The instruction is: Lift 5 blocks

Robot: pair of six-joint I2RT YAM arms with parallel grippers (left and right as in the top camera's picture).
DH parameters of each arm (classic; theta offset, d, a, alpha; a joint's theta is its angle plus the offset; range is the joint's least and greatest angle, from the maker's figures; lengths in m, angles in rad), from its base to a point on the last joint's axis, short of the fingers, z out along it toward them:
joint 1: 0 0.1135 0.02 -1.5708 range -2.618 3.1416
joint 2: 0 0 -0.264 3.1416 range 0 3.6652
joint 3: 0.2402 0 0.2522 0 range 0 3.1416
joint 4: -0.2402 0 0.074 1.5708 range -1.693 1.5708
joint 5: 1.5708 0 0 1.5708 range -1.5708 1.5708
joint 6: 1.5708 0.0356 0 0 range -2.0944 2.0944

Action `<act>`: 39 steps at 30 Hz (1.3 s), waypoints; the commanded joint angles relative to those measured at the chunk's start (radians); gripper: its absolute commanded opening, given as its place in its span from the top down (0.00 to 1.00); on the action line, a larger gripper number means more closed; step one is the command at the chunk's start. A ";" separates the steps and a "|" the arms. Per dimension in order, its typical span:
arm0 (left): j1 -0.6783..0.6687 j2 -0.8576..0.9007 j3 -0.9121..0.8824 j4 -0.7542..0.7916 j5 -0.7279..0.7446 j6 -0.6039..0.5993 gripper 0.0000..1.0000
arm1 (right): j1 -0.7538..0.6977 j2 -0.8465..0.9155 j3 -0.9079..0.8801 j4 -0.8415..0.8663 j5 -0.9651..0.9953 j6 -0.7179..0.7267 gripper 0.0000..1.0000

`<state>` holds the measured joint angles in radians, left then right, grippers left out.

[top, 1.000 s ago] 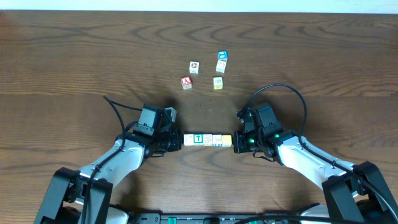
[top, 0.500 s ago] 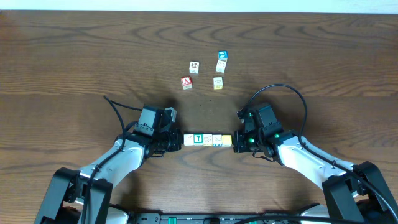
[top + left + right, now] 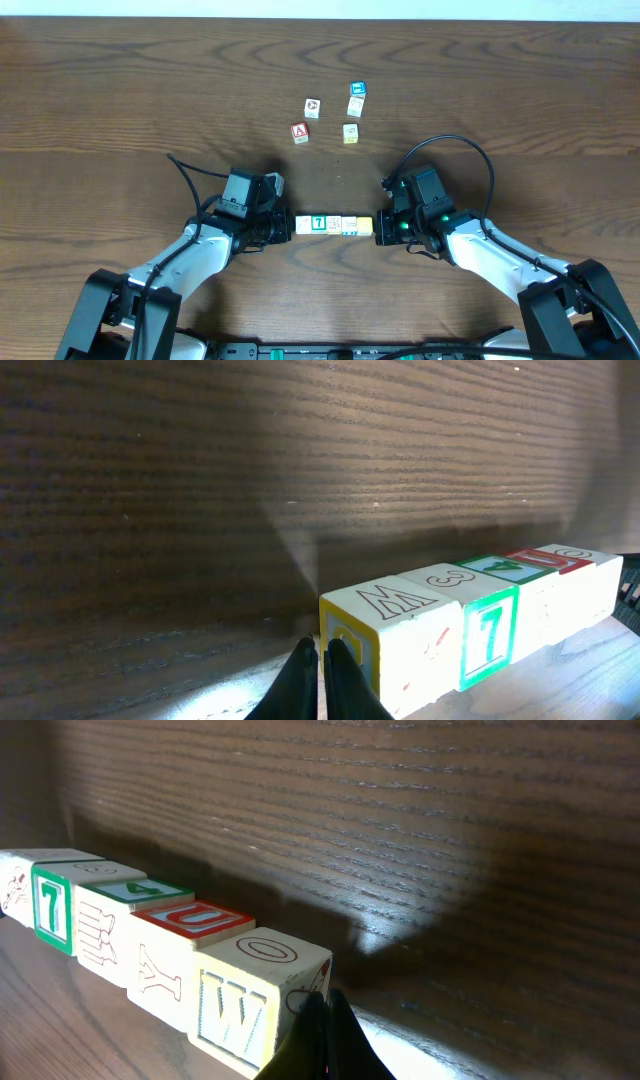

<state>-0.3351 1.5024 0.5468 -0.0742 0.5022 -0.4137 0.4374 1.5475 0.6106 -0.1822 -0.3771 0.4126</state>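
Left gripper (image 3: 289, 226) and right gripper (image 3: 378, 229): each has its fingers pressed together, holding nothing. You have them butted against opposite ends of the row of five small wooden alphabet blocks (image 3: 334, 225) on the dark wood-grain table (image 3: 120, 90). Farther out: red "A" cube (image 3: 299, 131), blue-topped cube (image 3: 357, 89).

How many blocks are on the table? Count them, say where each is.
10. Five form a row between the left gripper and right gripper. Five lie loose beyond it: red A cube, white cube, blue-topped cube, pale cube beside it, yellowish cube. None seem hidden.
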 commanded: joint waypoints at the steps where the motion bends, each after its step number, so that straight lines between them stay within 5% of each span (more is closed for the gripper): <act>1: -0.044 0.007 0.011 0.011 0.172 0.020 0.93 | 0.042 0.001 0.011 0.026 -0.220 -0.009 0.99; 39: -0.044 0.006 0.013 0.026 0.198 0.035 0.93 | 0.064 0.001 0.031 0.013 -0.219 0.003 0.99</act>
<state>-0.3351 1.5028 0.5468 -0.0708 0.5068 -0.3916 0.4381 1.5475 0.6106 -0.1852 -0.3756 0.4133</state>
